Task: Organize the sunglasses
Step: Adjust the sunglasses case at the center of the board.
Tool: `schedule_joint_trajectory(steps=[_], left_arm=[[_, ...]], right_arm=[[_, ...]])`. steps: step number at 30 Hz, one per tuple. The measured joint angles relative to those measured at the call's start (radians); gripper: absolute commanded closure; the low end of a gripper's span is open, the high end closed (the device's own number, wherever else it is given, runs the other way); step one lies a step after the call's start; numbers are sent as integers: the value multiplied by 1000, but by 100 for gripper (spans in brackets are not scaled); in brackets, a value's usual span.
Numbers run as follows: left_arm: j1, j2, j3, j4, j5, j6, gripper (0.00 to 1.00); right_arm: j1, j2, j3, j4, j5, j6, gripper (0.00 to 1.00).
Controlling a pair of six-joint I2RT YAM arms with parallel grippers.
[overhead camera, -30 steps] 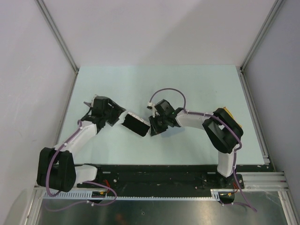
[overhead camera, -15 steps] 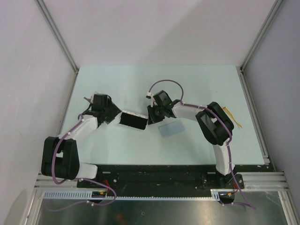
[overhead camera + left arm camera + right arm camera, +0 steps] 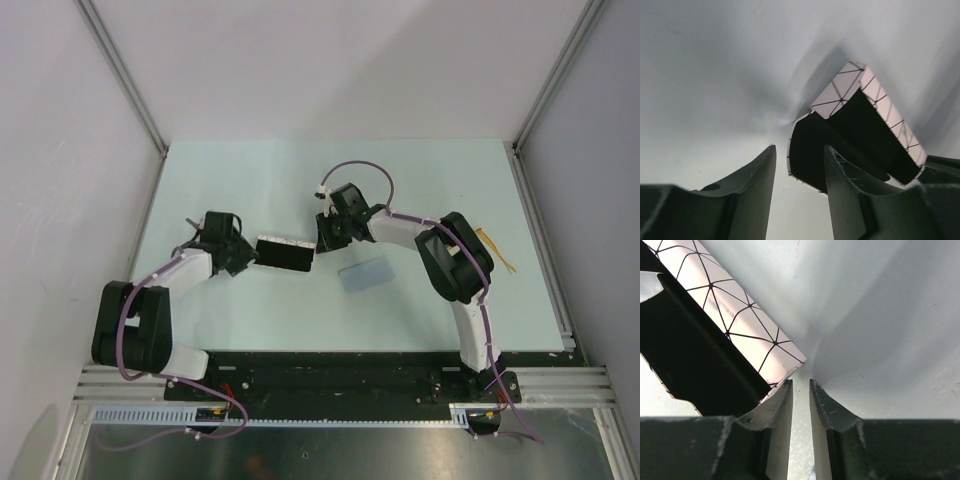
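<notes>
The sunglasses [image 3: 498, 251] show only as a thin yellow-orange sliver on the table at the right, mostly hidden behind my right arm. An open white case [image 3: 285, 254] with black triangle lines and a black inside lies mid-table between both grippers. My left gripper [image 3: 249, 257] is at its left end. In the left wrist view the left gripper [image 3: 799, 147] is open, straddling the end wall of the case [image 3: 860, 90] without touching it. My right gripper [image 3: 801, 382] stands narrowly open with nothing between its jaws, and its left finger [image 3: 775, 400] touches the corner of the case [image 3: 735, 305].
A flat blue-grey cloth [image 3: 364, 275] lies just right of the case, below my right forearm. The pale table [image 3: 250, 180] is walled by grey panels on three sides, with the arm bases along the near edge.
My right arm moved toward the far side of the table, uncovering the cloth and the sliver of the sunglasses. The case turned more level. My left gripper's jaws narrowed around the case's end.
</notes>
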Motion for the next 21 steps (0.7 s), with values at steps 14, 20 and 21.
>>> schedule_joint_trajectory(steps=[14,20,21], left_arm=[[-44,-14,-70,13,10,9,77],[-66,-96,-130,-4,39,-42,65],[-70,-107,-134,-10,43,-48,62]], right_arm=[[-3,-2,6,-19,16,1,75],[-6,-13,6,-50,44,2,75],[-8,-16,6,-59,52,2,75]])
